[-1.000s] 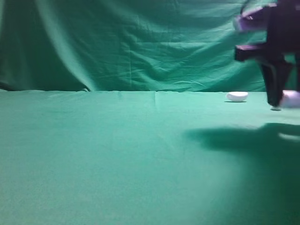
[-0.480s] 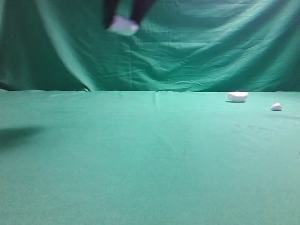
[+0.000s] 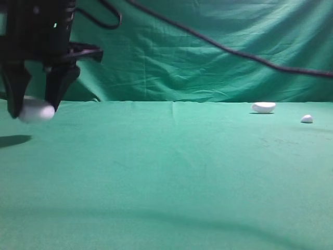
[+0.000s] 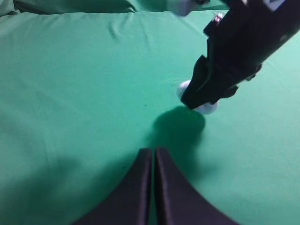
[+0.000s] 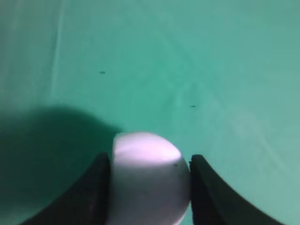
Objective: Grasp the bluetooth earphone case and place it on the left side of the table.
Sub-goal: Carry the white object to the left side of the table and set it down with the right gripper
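Earphone case (image 3: 36,111) tilted, clamped crosswise in right tool (image 3: 34,107)

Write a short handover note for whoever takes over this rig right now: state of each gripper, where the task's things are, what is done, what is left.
Right gripper: shut on the bluetooth earphone case, reached across to the left side, held above the table; its shadow lies apart below it.
Left gripper: shut, empty, hanging over the cloth close by.
Others: a small half-moon white piece and a tiny white piece lie far right, untouched.
Done: case grasped and carried left.
Left: lower it, release on the left side, withdraw.
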Motion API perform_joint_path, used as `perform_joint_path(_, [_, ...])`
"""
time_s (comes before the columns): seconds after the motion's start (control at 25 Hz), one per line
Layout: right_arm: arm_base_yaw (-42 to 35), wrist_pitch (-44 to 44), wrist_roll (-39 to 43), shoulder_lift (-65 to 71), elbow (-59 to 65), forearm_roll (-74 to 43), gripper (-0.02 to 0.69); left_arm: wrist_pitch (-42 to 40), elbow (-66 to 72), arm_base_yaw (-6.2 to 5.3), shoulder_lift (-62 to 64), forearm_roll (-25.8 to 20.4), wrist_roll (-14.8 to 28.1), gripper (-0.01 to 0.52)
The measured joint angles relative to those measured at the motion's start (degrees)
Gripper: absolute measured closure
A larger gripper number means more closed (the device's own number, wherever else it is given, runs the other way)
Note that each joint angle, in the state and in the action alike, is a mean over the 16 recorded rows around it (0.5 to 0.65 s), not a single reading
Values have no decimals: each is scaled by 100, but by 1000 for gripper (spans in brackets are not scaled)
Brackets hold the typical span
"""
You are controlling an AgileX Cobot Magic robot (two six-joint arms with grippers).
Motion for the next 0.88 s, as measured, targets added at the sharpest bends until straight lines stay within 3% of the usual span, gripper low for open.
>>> perform_joint_path(0.2, [101, -142, -72, 319, -114, 62, 331, 0, 0, 0, 0, 0, 0, 514])
perform_joint_path(0.6, [111, -139, 48, 256, -145, 179, 175, 0, 0, 0, 0, 0, 0, 514])
perform_joint_path(0.72, [111, 154, 230, 38, -193, 164, 185, 0, 0, 0, 0, 0, 0, 514])
perform_joint_path(0.88, [111, 719, 488, -387, -278, 63, 285, 0, 0, 0, 0, 0, 0, 514])
